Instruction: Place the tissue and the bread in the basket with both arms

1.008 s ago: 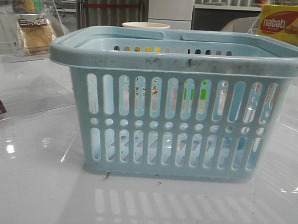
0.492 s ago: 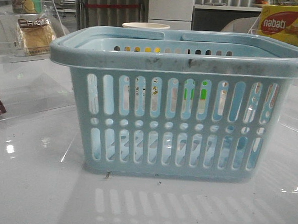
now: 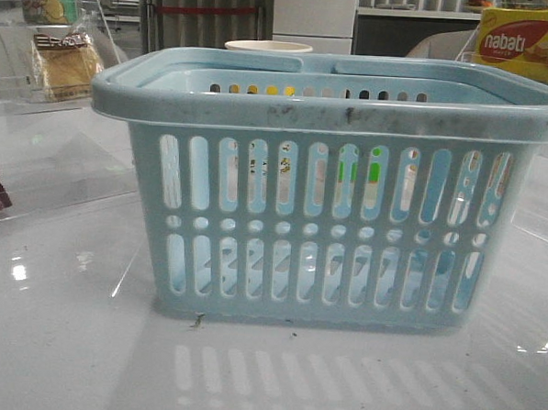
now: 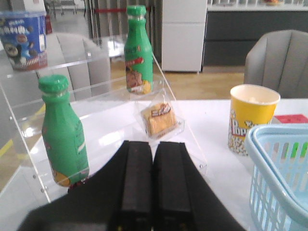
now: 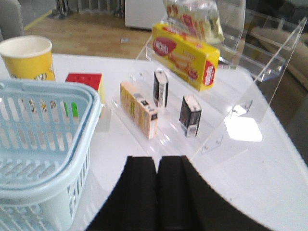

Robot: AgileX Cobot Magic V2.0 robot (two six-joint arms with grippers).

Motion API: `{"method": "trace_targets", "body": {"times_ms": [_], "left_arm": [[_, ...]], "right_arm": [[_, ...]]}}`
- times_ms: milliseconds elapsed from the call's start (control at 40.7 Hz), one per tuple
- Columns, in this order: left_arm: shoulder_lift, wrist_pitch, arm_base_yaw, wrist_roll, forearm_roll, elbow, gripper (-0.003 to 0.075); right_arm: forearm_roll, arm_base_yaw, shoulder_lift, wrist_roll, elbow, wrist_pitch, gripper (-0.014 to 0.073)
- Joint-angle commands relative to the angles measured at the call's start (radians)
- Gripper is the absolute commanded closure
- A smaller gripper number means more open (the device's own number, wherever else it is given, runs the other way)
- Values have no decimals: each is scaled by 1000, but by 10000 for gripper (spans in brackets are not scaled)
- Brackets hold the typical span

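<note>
The pale blue basket (image 3: 325, 189) stands mid-table and fills the front view. It also shows in the left wrist view (image 4: 281, 178) and the right wrist view (image 5: 41, 144). The bread (image 4: 158, 120), tan slices in clear wrap with a dark label, sits on the lowest step of a clear acrylic shelf, ahead of my left gripper (image 4: 153, 144), which is shut and empty. The bread also shows in the front view (image 3: 65, 63). Two small blackish tissue packs (image 5: 190, 115) (image 5: 160, 88) stand upright on another acrylic shelf ahead of my right gripper (image 5: 158, 161), which is shut and empty.
Two green bottles (image 4: 62, 132) (image 4: 136, 50) and a blue tub (image 4: 23, 33) stand on the left shelf. A yellow popcorn cup (image 4: 251, 118) stands behind the basket. On the right shelf are a nabati box (image 5: 185, 55) and a tan box (image 5: 138, 108). A red cube (image 5: 84, 79) lies nearby.
</note>
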Motion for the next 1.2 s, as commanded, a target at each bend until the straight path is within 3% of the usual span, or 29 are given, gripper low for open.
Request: {"method": "trace_targets", "body": {"times_ms": [0,566,689,811,885,959,1180], "left_arm": [[42,-54,-5,-10,-9,-23,622],[135,45,-5,-10,-23,-23,622],[141,60,-5,-6,-7,-23,585],[141,73,-5,-6,9,-23,389],[141,67,-5,-6,9,-23,260],[141,66,-5,-6,9,-23,218],[141,66,-5,-6,9,-23,267]], "right_arm": [[-1,-4,47,-8,-34,-41,536],[-3,-4,146,-8,-32,23,527],[-3,-4,161,-8,-30,27,376],[-4,-4,173,-8,-15,33,113],[-7,-4,185,-8,-4,41,16],[-14,-4,203,-8,5,37,-3],[-37,-15,351,0,-34,-11,0]]}}
